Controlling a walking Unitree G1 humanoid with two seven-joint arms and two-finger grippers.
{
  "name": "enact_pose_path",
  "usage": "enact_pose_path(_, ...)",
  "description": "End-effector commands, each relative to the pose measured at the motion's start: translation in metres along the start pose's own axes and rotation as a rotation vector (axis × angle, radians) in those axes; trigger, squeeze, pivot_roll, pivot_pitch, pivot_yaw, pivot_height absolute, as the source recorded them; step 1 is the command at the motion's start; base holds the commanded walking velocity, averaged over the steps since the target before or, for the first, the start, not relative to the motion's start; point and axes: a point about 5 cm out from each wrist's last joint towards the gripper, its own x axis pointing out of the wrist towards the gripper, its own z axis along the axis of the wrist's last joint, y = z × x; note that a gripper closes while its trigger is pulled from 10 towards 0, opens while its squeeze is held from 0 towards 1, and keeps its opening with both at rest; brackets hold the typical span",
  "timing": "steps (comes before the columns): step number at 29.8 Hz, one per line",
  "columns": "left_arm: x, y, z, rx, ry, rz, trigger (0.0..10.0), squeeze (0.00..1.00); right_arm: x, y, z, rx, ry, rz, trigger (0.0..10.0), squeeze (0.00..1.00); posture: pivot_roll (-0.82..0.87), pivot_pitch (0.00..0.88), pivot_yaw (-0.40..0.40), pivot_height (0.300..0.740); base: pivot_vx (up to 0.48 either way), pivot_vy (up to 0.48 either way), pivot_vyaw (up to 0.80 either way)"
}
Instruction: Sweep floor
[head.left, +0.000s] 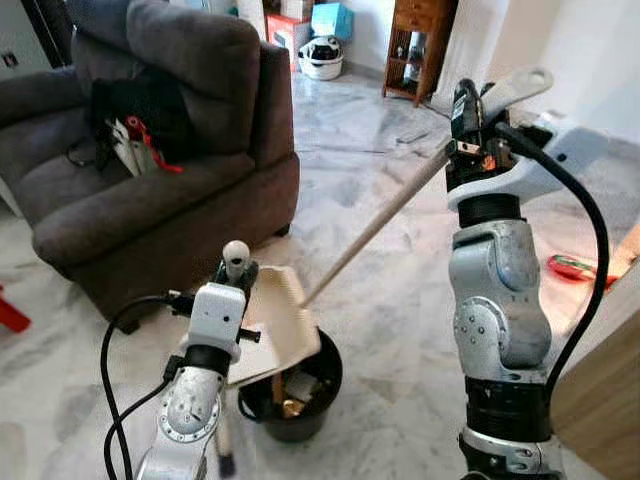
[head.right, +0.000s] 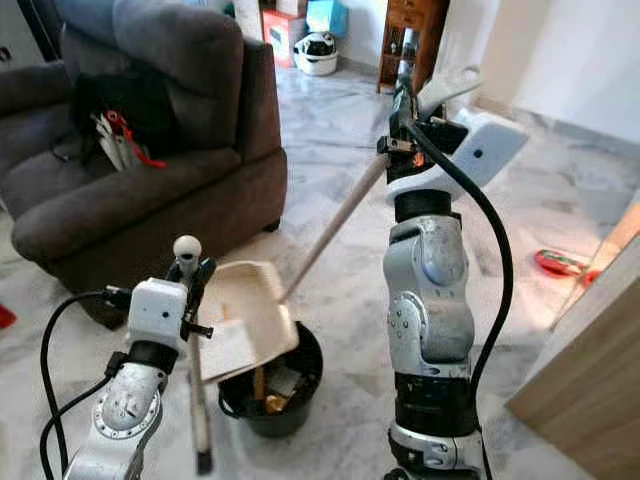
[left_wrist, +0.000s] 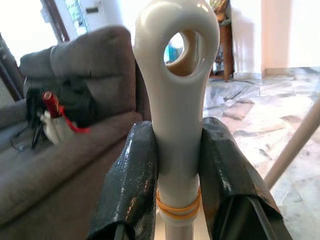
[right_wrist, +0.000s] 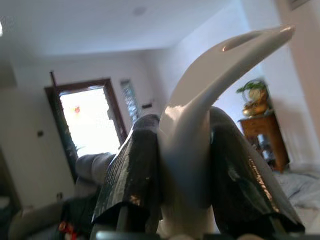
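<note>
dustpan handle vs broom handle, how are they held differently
The left gripper clamps the broom handle upright, the dustpan tipped over the black bin. The right gripper holds the dustpan handle higher, slanting down toward the dustpan. The broom handle is longer. Both have white looped tops.

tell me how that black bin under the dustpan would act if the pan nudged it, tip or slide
The black bin looks like a small, thin plastic pail, so probably light and easy to shove. It stands on polished marble floor, so it would likely slide before tipping. The dustpan, held by the right gripper, leans over its rim, where a high push could still tilt it.
</note>
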Motion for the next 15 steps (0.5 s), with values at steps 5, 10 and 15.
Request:
enact_pose_path(5,0.0008,0.0047,0.0072,0.033,-0.047,0.009,10.0,0.00,0.0009,0.0144,0.0073,0.064,-0.033,0.049,10.0,0.00,0.06,0.000,0.000,0.740,0.000,0.000,0.00)
enact_pose_path(10,-0.0004,0.0058,0.0058,0.043,-0.041,0.019,10.0,0.00,0.0000,0.0155,0.0051,0.065,-0.018,0.060,10.0,0.00,0.06,0.000,-0.002,0.740,0.000,0.000,0.00)
enact_pose_path(15,-0.0007,0.0082,0.0048,0.057,-0.036,0.031,10.0,0.00,-0.0010,0.0177,0.0043,0.072,-0.009,0.077,10.0,0.00,0.06,0.000,-0.002,0.740,0.000,0.000,0.00)
